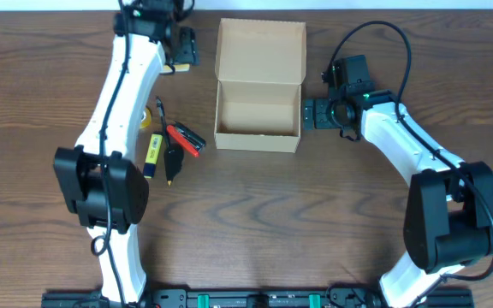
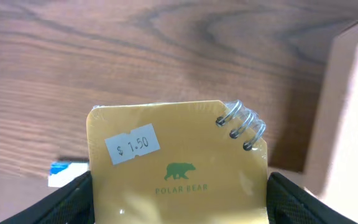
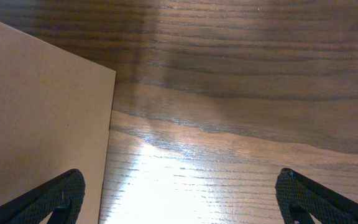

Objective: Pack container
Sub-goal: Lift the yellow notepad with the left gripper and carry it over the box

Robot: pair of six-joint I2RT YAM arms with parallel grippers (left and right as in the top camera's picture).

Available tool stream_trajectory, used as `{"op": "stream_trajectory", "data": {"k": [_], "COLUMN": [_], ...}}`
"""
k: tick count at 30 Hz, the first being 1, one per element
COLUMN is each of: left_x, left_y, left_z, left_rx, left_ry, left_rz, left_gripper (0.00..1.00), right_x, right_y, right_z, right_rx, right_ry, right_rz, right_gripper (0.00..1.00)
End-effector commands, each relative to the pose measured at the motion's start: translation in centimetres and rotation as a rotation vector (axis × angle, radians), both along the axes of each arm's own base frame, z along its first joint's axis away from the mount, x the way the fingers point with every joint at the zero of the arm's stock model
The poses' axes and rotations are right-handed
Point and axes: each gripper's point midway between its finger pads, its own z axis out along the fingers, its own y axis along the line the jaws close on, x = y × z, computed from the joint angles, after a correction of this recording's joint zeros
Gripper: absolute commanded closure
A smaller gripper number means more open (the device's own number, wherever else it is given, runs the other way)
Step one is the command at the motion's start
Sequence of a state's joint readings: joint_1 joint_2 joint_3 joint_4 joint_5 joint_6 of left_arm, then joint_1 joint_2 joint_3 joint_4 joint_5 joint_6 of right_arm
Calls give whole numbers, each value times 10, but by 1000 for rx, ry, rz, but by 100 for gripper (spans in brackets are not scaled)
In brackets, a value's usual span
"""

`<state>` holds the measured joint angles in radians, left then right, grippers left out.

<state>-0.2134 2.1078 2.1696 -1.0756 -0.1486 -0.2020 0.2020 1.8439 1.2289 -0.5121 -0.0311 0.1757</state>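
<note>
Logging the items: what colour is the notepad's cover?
Mustard yellow notepad cover with a green bear print, best seen in the left wrist view.

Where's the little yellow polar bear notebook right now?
The notebook sits between the left claw's fingers in the left wrist view, just left of the cardboard box.

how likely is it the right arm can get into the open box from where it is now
Probably yes: the right gripper sits open beside the box, whose lid is folded back. The left gripper, holding a notebook, is off by the lid, not over the opening.
</note>
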Motion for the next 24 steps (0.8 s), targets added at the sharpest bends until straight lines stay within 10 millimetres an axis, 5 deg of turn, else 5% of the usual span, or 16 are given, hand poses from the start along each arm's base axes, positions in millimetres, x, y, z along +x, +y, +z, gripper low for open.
{"op": "stream_trajectory", "data": {"k": [1, 5, 9, 11, 18, 24], "left_x": [-3, -22, -42, -58, -80, -83], "left_y": [-6, -31, -63, -89, -128, -153], "left_z": [38, 65, 70, 66, 57, 18], "left_rx": [-9, -52, -76, -100, -88, -106], "left_ry": [-50, -41, -3, 42, 86, 136], "left_rz": [-7, -75, -182, -263, -358, -357], "left_gripper": [94, 94, 94, 94, 94, 94], "right_x": [0, 0, 0, 0, 0, 0], "right_y": [-1, -1, -1, -1, -1, -1], "right_z": [0, 0, 0, 0, 0, 0], "right_rx": [9, 9, 9, 9, 9, 9], "right_ry": [3, 3, 3, 3, 3, 3], "right_rz": [-12, -12, -12, -12, -12, -12], "right_gripper": [1, 1, 1, 1, 1, 1]}}
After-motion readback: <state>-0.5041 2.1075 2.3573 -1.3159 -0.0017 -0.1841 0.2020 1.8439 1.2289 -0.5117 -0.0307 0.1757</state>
